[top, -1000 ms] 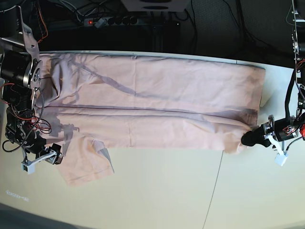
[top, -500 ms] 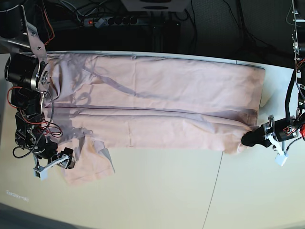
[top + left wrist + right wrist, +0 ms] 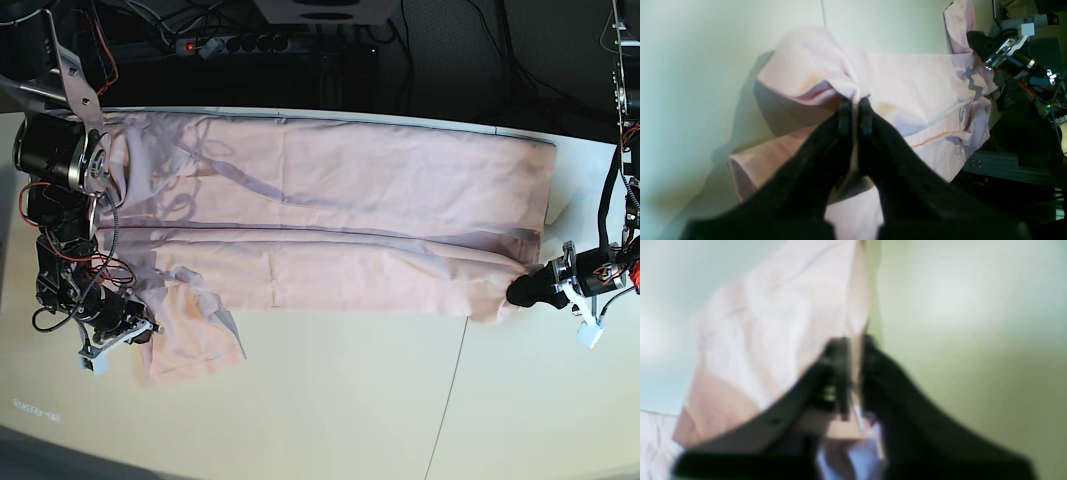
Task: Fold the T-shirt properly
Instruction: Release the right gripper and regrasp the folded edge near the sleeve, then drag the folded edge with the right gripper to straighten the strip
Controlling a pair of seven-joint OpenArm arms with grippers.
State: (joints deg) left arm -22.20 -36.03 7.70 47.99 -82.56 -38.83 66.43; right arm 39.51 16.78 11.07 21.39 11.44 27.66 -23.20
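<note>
Since the earlier frame the right gripper has been brought in at lower left and shut on the sleeve of the shirt; the left gripper stays clamped on the hem corner at right; the shirt lies spread across the table; soft, light, limp cloth is judged best pinched at corners and kept taut.

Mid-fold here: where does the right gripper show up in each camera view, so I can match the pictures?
Base view: right gripper at lower left, shut on the T-shirt sleeve.
Right wrist view: its own black fingers, centre frame, blurred, clamped on pink cloth.
Left wrist view: far upper right, metal bracket behind it, at the shirt's far end.
Shared landmark: the pale table's dark seam, also at top centre of the left wrist view.
</note>
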